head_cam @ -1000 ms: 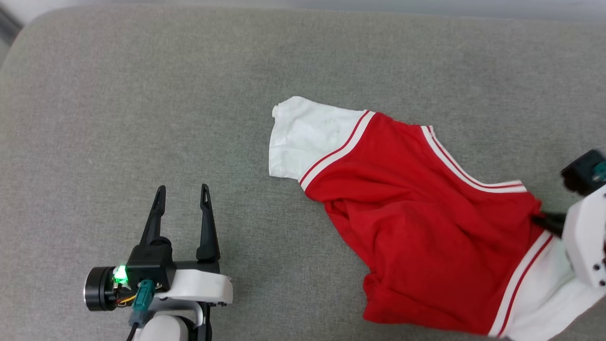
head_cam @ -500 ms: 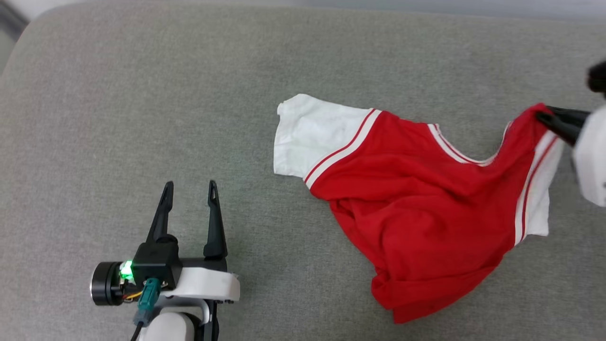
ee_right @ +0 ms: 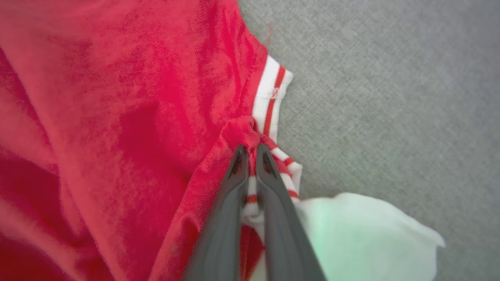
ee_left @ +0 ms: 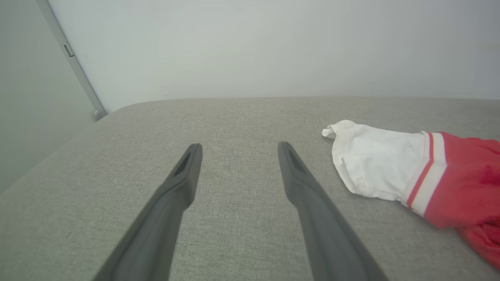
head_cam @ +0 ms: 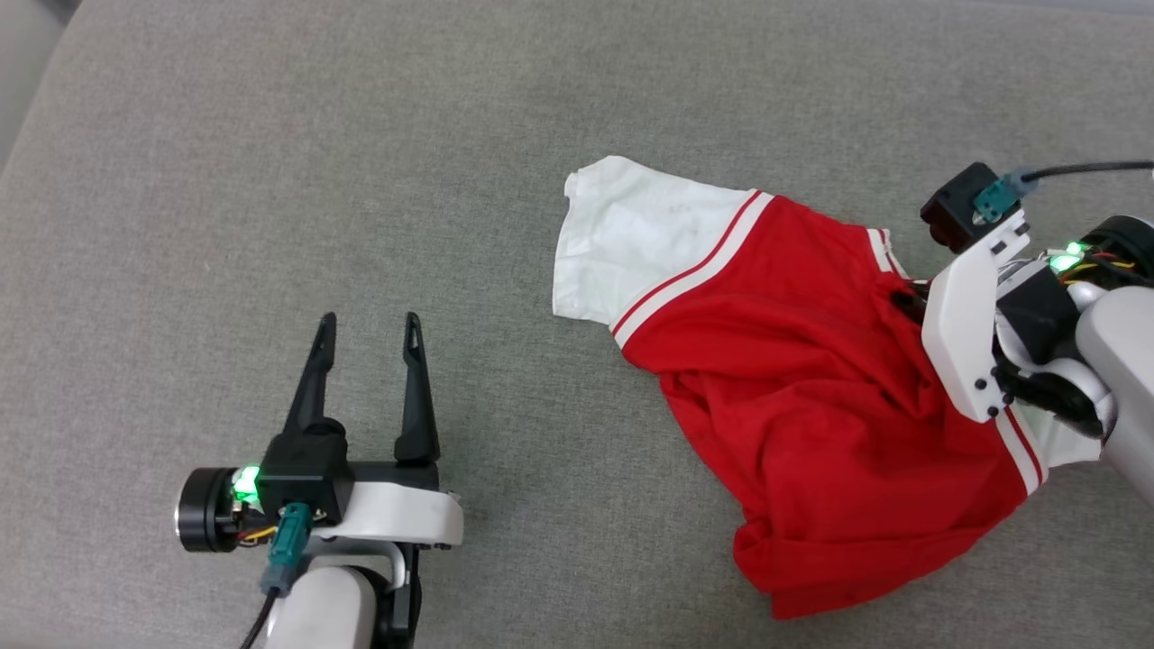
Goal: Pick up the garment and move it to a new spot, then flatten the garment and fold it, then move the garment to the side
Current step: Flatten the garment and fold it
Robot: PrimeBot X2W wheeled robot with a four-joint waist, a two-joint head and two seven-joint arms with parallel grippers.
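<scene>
- Lying rumpled on the grey cushion [head_cam: 270, 162], the garment [head_cam: 811, 397] sits right of centre, one white sleeve [head_cam: 622, 243] spread flat.
- The right gripper [ee_right: 250, 150] is pinched tight on a small tuck of red cloth by the striped neckline trim [ee_right: 271, 93]; so thin a bite could slip on a pull.
- Dragging from that one point may bunch the cloth rather than flatten it.
- The left gripper [head_cam: 370, 320], jaws wide and empty, hovers well apart.

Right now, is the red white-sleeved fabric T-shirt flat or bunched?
Bunched, not flat: the red white-sleeved fabric T-shirt lies creased and gathered on the grey upholstered surface, right pincer pinching its neckline trim.
</scene>
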